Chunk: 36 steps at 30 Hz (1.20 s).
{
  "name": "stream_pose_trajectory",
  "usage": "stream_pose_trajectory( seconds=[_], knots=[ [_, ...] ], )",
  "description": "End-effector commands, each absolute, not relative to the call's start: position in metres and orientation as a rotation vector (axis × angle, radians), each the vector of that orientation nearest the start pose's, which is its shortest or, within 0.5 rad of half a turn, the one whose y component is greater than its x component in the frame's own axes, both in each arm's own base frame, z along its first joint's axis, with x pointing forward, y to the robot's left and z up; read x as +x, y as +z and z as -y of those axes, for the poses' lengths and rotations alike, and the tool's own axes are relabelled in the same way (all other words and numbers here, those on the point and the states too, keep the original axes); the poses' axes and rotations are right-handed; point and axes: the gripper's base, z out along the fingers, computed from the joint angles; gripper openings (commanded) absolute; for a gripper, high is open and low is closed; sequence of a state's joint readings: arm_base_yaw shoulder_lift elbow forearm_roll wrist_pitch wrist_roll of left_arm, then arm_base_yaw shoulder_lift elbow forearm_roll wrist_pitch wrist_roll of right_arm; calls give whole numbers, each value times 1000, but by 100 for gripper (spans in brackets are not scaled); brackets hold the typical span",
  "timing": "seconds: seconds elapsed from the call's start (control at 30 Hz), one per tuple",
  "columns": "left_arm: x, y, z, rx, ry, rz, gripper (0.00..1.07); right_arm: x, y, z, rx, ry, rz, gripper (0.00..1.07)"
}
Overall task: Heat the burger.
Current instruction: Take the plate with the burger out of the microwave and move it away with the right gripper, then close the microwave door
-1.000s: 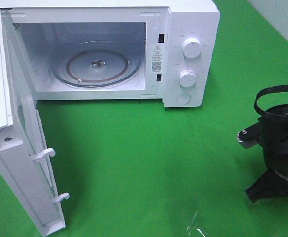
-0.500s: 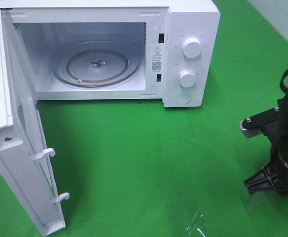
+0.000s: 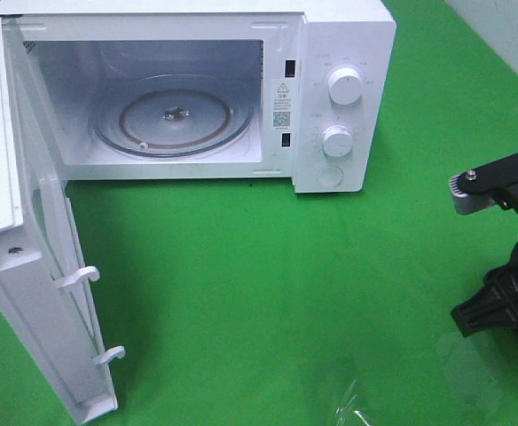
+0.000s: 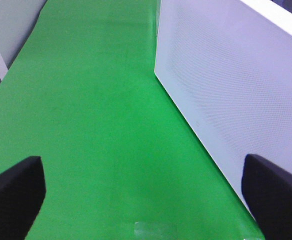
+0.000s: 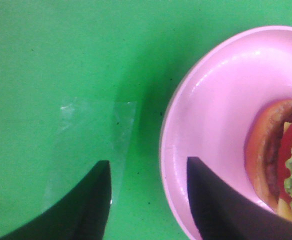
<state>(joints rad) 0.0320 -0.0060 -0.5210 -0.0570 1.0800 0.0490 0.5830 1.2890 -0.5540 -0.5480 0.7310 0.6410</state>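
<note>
My right gripper (image 5: 146,200) hangs with jaws apart astride the rim of the plate (image 5: 211,115), empty; the burger (image 5: 281,160) sits on that plate. Tall, soft and layered, it would topple or squash, so I'd grip the stiff rim instead. Left gripper (image 4: 141,195) is apart, idle.

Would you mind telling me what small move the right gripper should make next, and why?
Probably keep raising the open right gripper so its fingers clear the rim of the pink plate carrying the burger. One finger sits over the plate, the other outside it, and the microwave already stands open.
</note>
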Motion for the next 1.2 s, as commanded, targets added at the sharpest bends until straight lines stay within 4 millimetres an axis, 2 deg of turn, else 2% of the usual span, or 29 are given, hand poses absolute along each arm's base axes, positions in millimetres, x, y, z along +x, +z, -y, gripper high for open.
stream_pose_trajectory(
  seconds=[0.03,0.17,0.37,0.57,0.77,0.87,1.0,1.2],
  knots=[
    [-11,282,5,15,-18,-2012,100,175,199,-80,-492,-271,-2677,58],
    [-11,282,5,15,-18,-2012,100,165,217,-77,-524,-189,-2610,67],
    [-11,282,5,15,-18,-2012,100,150,234,-71,-537,-105,-2564,72],
    [-11,282,5,15,-18,-2012,100,135,248,-65,-559,-37,-2527,72],
    [-11,282,5,15,-18,-2012,100,107,267,-52,-538,61,-2453,72],
    [-11,282,5,15,-18,-2012,100,104,268,-50,-542,61,-2452,72],
    [-11,282,5,15,-18,-2012,100,86,277,-38,-520,81,-2397,73],
    [-11,282,5,15,-18,-2012,100,76,282,-32,-497,114,-2356,73]
  ],
)
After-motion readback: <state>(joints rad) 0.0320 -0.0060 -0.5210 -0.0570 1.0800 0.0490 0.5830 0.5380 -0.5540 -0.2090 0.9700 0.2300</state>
